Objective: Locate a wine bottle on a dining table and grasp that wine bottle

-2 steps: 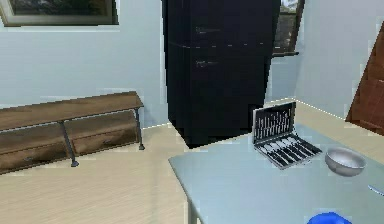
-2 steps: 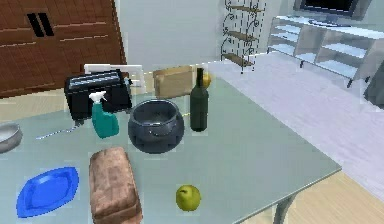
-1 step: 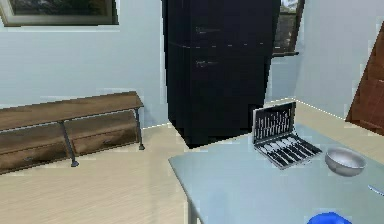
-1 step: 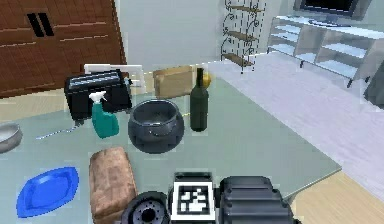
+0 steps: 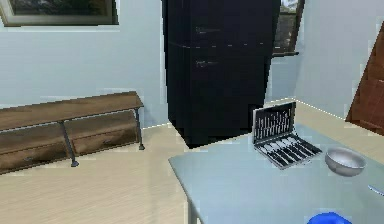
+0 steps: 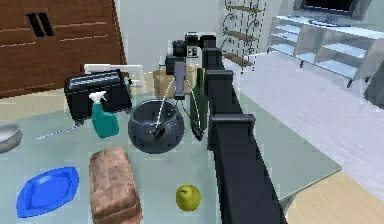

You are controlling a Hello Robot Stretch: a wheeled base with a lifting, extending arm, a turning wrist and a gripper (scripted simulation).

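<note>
On the table (image 6: 50, 145) the arm (image 6: 238, 160) half hides a dark bottle (image 6: 199, 100); the jaws' hold cannot be told.

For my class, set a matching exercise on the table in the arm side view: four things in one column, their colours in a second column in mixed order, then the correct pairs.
Column one
1. plate
2. apple
3. toaster
4. loaf of bread

Column two
A. brown
B. black
C. blue
D. yellow-green

Pairs: 1-C, 2-D, 3-B, 4-A
</note>
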